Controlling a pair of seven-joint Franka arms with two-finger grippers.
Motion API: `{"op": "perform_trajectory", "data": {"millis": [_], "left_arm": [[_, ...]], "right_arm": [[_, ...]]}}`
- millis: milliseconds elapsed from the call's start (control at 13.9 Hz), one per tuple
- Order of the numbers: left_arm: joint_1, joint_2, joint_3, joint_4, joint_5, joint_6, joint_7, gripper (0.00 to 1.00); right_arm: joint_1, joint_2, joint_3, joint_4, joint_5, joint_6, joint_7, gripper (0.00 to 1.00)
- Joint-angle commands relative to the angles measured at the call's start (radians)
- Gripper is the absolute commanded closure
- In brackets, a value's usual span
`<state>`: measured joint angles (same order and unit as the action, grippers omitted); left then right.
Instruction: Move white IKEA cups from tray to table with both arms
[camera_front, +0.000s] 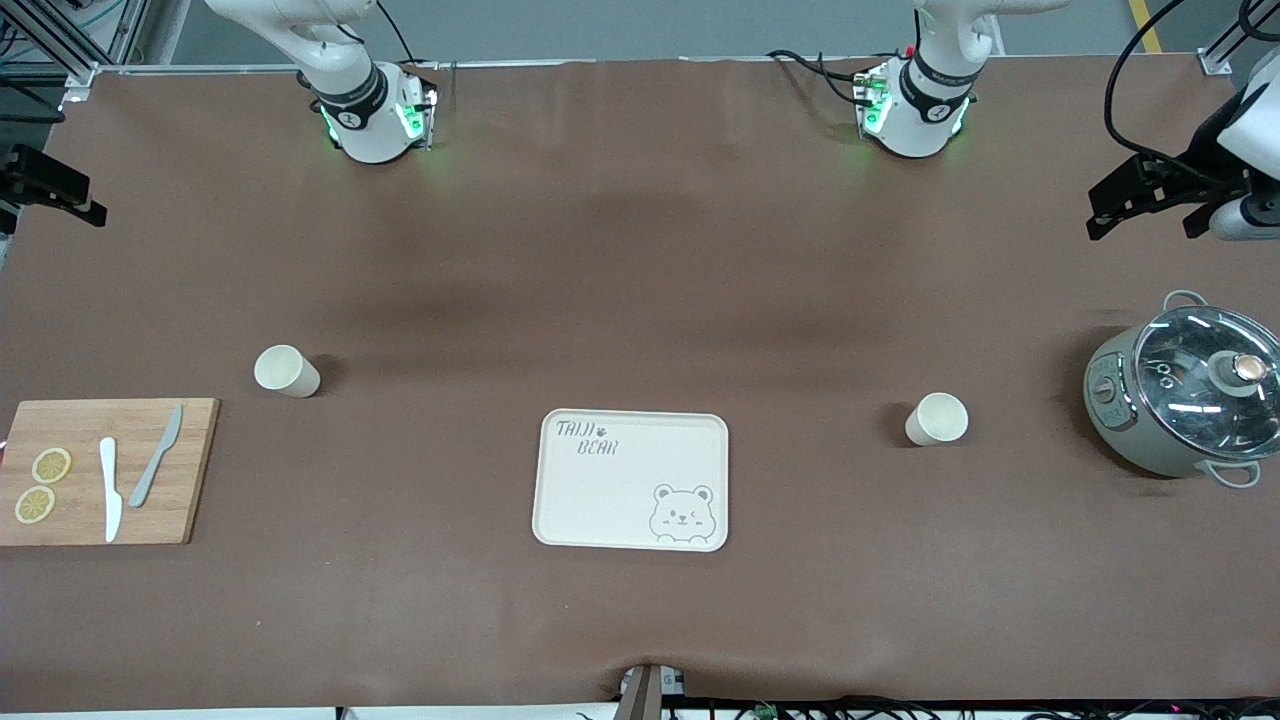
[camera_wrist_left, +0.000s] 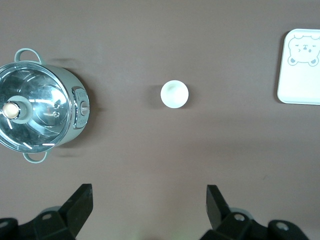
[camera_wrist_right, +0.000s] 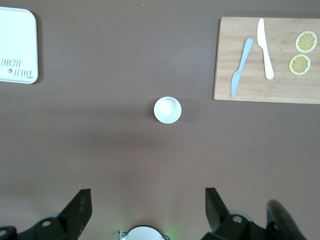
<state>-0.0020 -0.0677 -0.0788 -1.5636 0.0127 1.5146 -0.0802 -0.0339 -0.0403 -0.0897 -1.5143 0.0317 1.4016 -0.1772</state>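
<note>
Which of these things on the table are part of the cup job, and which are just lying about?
In the job: two white cups, left gripper, right gripper, both open.
Lying about: bear tray, cutting board, knives, lemon slices, pot.

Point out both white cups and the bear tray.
Cup by the cutting board (camera_front: 287, 370): front view, its side wall.
Cup by the pot (camera_front: 937, 418): front view, its rim.
Bear tray (camera_front: 600, 500): front view, bare floor.

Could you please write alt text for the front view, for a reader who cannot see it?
Two white cups, one toward the right arm's end and one toward the left arm's end, stand on a brown table either side of a cream bear-print tray. A cutting board and a lidded pot sit at the table's ends.
</note>
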Motion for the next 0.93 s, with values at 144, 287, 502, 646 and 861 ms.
{"op": "perform_trajectory", "data": {"millis": [144,287,502,646,861], "left_arm": [[-0.001,0.014,0.002,0.025,-0.005,-0.008,-0.004,0.0],[0.0,0.012,0.005,0.025,-0.005,-0.01,-0.003,0.0],[0.0,0.012,0.008,0.027,-0.005,-0.01,-0.003,0.0],[0.0,0.012,0.008,0.027,-0.003,-0.011,-0.001,0.0],[0.002,0.011,0.013,0.027,-0.003,-0.014,-0.001,0.0]], "right_arm": [[0.012,-0.023,0.007,-0.012,-0.007,0.01,0.005,0.0],[0.012,-0.023,0.007,-0.014,-0.016,0.013,0.004,0.0],[0.012,-0.026,0.007,-0.015,-0.015,0.008,0.005,0.0],[0.014,-0.024,0.007,-0.015,-0.016,0.013,0.004,0.0],[0.023,-0.02,0.007,-0.012,-0.032,0.022,0.004,0.0]]}}
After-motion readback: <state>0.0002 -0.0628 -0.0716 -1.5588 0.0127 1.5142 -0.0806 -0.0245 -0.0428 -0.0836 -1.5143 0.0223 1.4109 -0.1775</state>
